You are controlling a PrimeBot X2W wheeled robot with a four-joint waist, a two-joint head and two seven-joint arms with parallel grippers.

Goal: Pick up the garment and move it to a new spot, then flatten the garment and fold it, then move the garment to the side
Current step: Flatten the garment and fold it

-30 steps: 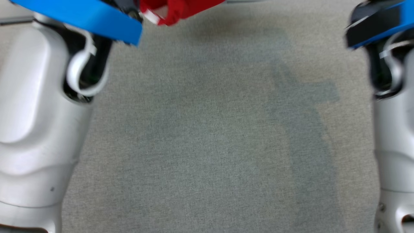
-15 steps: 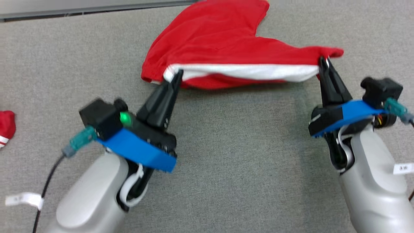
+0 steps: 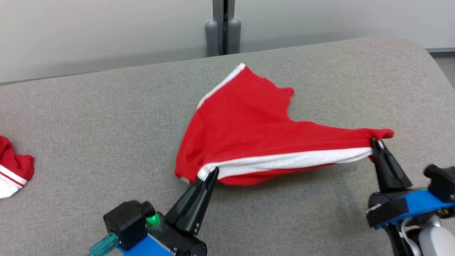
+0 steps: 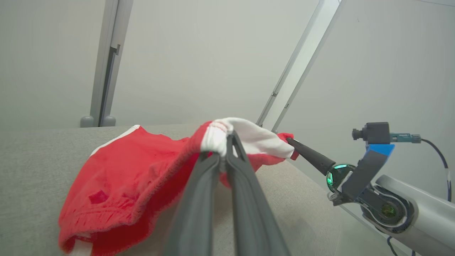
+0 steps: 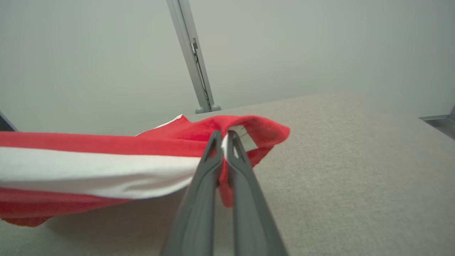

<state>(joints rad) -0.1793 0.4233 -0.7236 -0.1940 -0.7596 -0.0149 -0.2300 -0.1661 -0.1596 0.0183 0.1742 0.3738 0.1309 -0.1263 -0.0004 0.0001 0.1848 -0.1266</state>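
Grey padded surface [image 3: 106, 117] is stretching out below a pale wall [image 3: 106, 32], and the left pincer [image 3: 214, 173] is pinching one end of the red garment [image 3: 249, 131] by its white side stripe, tips pressed together. Over there the right pincer [image 3: 375, 143] is clamping the other end, the stripe pulling taut between them and red cloth draping beyond the tips onto the surface. Another red-and-white piece [image 3: 12, 170] is lying well out past the left pincer's outer side.

The far part of the red shorts [image 3: 245, 121] rests on the grey fabric surface [image 3: 106, 117]. A red-and-white garment [image 3: 14, 170] lies at its left edge.
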